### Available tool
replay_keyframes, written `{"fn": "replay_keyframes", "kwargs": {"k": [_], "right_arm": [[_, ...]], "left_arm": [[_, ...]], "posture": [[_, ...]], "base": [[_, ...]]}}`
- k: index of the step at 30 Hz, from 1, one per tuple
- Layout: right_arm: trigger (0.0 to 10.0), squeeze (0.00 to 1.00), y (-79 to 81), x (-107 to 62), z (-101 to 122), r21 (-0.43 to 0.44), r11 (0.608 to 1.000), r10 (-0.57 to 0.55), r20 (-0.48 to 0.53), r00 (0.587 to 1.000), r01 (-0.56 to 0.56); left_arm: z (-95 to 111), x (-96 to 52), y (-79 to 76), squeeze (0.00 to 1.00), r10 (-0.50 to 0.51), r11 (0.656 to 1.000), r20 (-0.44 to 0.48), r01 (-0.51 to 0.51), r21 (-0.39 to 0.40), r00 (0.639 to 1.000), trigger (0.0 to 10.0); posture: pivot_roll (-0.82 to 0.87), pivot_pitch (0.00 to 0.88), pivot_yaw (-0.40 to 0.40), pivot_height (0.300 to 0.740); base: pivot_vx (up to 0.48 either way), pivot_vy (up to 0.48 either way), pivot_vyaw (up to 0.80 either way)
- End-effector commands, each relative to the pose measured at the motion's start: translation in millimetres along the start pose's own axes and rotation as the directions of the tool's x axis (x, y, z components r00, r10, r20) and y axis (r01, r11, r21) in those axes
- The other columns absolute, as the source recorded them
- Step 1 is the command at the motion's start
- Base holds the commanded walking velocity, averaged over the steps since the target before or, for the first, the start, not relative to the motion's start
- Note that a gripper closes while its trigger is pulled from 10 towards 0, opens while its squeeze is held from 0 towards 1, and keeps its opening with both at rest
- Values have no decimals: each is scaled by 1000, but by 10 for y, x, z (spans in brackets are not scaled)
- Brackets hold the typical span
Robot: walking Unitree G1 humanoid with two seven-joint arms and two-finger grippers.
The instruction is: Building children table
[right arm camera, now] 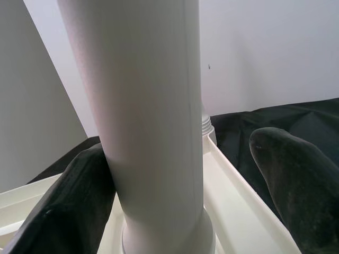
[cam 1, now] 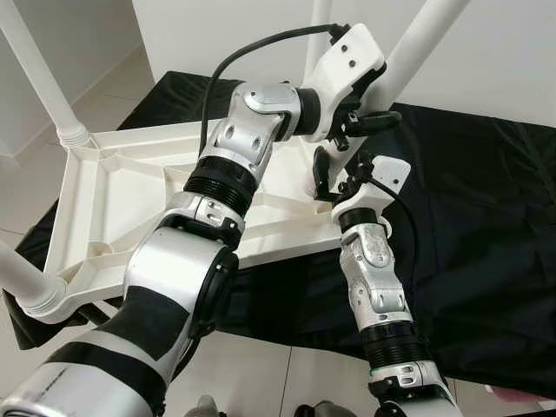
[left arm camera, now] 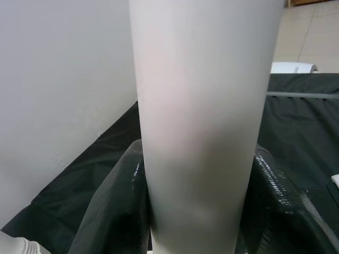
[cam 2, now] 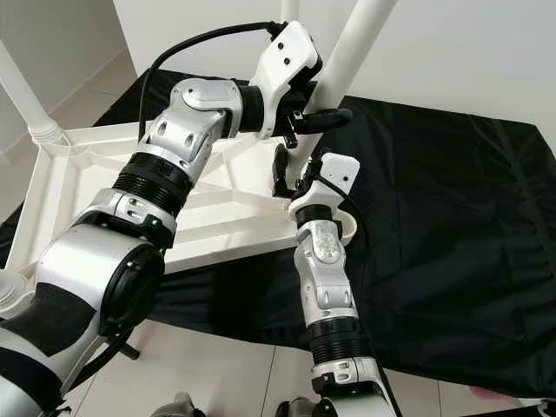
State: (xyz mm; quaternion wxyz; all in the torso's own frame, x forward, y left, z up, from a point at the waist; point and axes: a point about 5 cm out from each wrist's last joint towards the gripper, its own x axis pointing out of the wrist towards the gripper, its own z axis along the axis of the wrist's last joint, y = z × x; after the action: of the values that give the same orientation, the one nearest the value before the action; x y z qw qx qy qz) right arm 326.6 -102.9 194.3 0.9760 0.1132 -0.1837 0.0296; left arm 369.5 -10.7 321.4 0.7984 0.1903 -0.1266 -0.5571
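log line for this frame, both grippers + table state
left gripper: shut on table leg | right gripper: open around leg base | tabletop: upside down on black cloth

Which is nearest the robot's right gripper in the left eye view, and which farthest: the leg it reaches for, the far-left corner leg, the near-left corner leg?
From the right gripper:
1. Leg it reaches for, right beside it.
2. Far-left corner leg, upper left.
3. Near-left corner leg, lower left, farthest.

white table leg [right arm camera: 153, 132] | between pincer fingers [right arm camera: 69, 211] | seated in tabletop [right arm camera: 249, 211]
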Motion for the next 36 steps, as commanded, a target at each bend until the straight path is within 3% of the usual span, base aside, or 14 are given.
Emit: {"fn": "replay_keyframes", "kwargs": {"k": [1, 3, 6, 9, 10, 12, 13, 14, 15, 23, 24, 26, 27, 36], "right_arm": [[8902, 0, 21, 30, 40, 0, 1000, -4, 5, 1000, 4], [4745, 0, 19, 30, 32, 8, 1000, -13, -4, 1000, 13], [4549, 0, 20, 30, 25, 16, 1000, -20, -12, 1000, 20], [4745, 0, 18, 32, 16, 22, 999, -29, -21, 999, 29], [8078, 0, 20, 36, 13, 22, 999, -28, -23, 999, 29], [6980, 0, 19, 47, 12, 21, 999, -30, -26, 999, 30], [9294, 0, 17, 54, 14, 20, 999, -32, -26, 999, 33], [9294, 0, 17, 54, 14, 20, 999, -32, -26, 999, 33], [10000, 0, 13, 61, 15, 21, 999, -40, -29, 999, 40], [10000, 0, -15, 111, 36, 18, 998, -63, -32, 998, 63], [4627, 0, -16, 114, 35, 20, 998, -65, -36, 997, 66], [4627, 0, -16, 116, 35, 21, 998, -66, -39, 997, 67], [0, 0, -15, 119, 34, 27, 998, -64, -43, 997, 65], [0, 0, -20, 116, 12, 15, 998, -57, -66, 996, 58]], "left_arm": [[-10, -64, 254, 0, 557, 830, -4, -557, -17, 830, 10000], [1, -53, 246, 0, 554, 833, -1, -554, -19, 833, 10000], [10, -45, 239, 0, 551, 834, 1, -551, -20, 834, 10000], [16, -38, 232, 0, 549, 836, 3, -549, -20, 836, 10000], [23, -30, 224, 0, 546, 838, 6, -546, -21, 838, 10000], [37, -16, 207, 0, 540, 842, 11, -539, -23, 842, 10000], [41, -8, 198, 0, 537, 844, 12, -536, -21, 844, 10000], [41, -8, 198, 0, 537, 844, 12, -536, -21, 844, 10000], [43, -1, 191, 0, 534, 845, 13, -534, -23, 845, 10000], [45, 21, 163, 0, 524, 852, 13, -523, -23, 852, 10000], [44, 23, 159, 0, 522, 853, 13, -522, -24, 853, 10000], [44, 25, 157, 0, 521, 853, 13, -521, -24, 853, 10000], [44, 27, 153, 0, 520, 854, 12, -519, -24, 854, 10000], [54, 35, 142, 0, 514, 858, 13, -514, -16, 857, 10000]], "posture": [[-42, 0, -30, 740], [-42, 0, -29, 740], [-43, 0, -28, 740], [-42, 0, -28, 740], [-43, 0, -27, 740], [-42, 0, -27, 740], [-41, 0, -27, 740], [-41, 0, -27, 740], [-41, 0, -28, 740], [-43, 0, -25, 740], [-44, 0, -26, 740], [-44, 0, -26, 740], [-44, 0, -26, 740], [-43, 0, -26, 740]], "base": [[0, 0, 0], [0, 0, 0], [0, 0, 0], [0, 0, 0], [0, 0, 0], [0, 0, 0], [0, 0, 0], [0, 0, 0], [0, 0, 0], [0, 0, 0], [0, 0, 0], [0, 0, 0], [0, 0, 0], [0, 0, 0]]}}
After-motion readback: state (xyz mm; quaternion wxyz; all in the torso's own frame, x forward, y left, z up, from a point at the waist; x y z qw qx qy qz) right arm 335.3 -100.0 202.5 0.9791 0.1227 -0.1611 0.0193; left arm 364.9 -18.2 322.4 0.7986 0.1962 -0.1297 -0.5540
